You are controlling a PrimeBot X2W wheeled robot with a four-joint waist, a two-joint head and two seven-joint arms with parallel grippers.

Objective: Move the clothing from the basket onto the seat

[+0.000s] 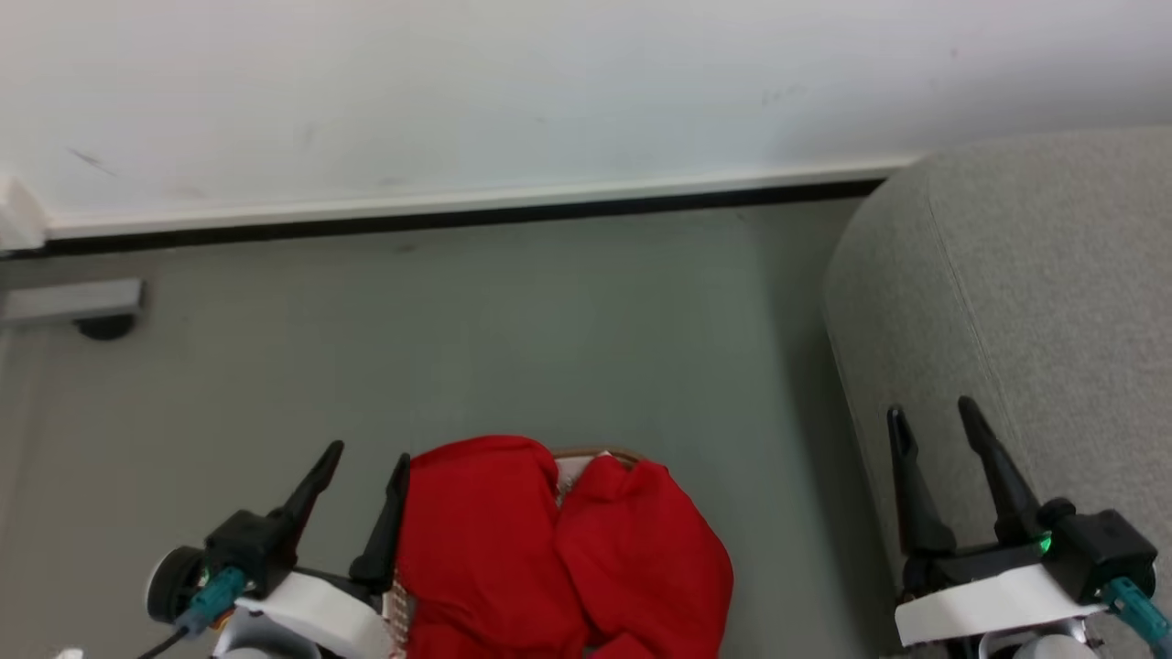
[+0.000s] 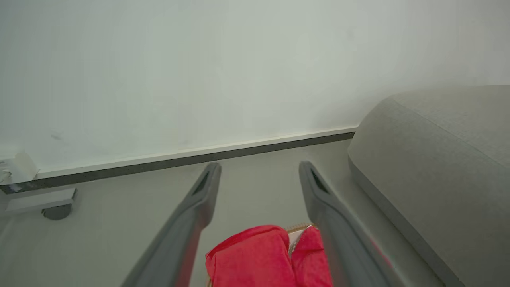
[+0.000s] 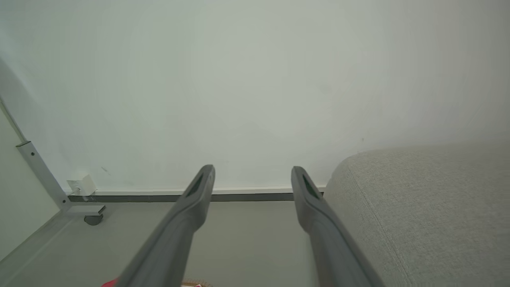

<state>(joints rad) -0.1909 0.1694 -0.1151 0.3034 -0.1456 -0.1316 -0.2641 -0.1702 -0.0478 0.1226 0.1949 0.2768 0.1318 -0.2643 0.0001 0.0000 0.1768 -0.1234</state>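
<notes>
Holding: nothing. My left claw (image 1: pixel 368 452) stands spread to its full gape, fingers bare. My right claw (image 1: pixel 930 406) is the same, wide and empty.
Clothing (image 1: pixel 549 558): two red bundles heaped in the basket (image 1: pixel 595 454), mounded above its rim and pressed together down the middle. None of it is out yet.
Basket: on the floor (image 1: pixel 513 329). A sliver of brown rim shows at the far side; the rest lies under the fabric.
Left claw, place: just beside the basket's left side, inner finger hard by the red cloth. Touching or not, I cannot tell from the head view.
Right claw, place: well to the right of the basket, over the seat's near edge.
Seat (image 1: pixel 1053 302): grey woven sofa, right of the basket, with bare floor between.
Handling, my guess: light, soft, limp. It should sag and trail once lifted, and bunch under the fingers rather than slide. Nothing fragile.
Where to take hold: a raised fold on top of the bundle at the basket's left. Pinch a thick gather, not a single layer.
Watch for: one bundle dragging the other, or the trailing cloth catching the rim and tipping the basket.
</notes>
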